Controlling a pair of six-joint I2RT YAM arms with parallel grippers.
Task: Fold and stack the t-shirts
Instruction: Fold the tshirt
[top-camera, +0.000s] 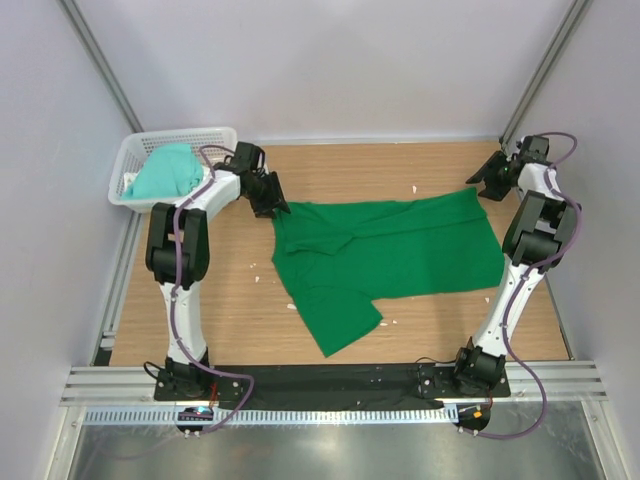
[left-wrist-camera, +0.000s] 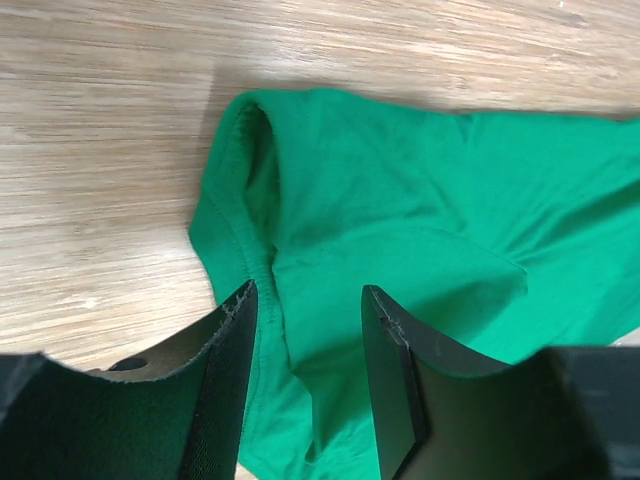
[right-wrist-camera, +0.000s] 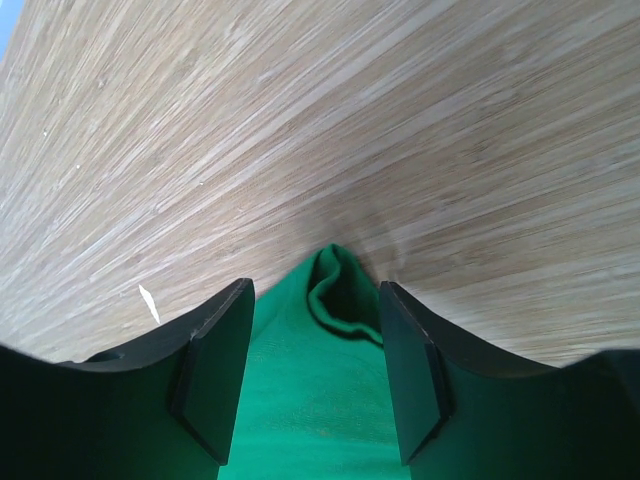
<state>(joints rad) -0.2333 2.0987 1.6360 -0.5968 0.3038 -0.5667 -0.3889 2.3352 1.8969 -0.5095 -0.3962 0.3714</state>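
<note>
A deep emerald green t-shirt (top-camera: 390, 255) lies spread and rumpled across the wooden table, one part trailing toward the near edge. My left gripper (top-camera: 268, 205) hovers over its far left corner. In the left wrist view that gripper (left-wrist-camera: 305, 295) stands open, with the hemmed green cloth (left-wrist-camera: 400, 200) lying flat below the fingers. My right gripper (top-camera: 487, 185) is at the shirt's far right corner. It too is open (right-wrist-camera: 315, 290), and a folded green tip (right-wrist-camera: 340, 290) shows between the fingers without being pinched. A paler mint-teal t-shirt (top-camera: 165, 172) sits bunched in the basket.
The white lattice basket (top-camera: 133, 152) stands at the far left corner of the table (top-camera: 230, 300), just behind the left arm. Small white scraps (top-camera: 258, 275) dot the wood. Walls with metal rails close in both sides.
</note>
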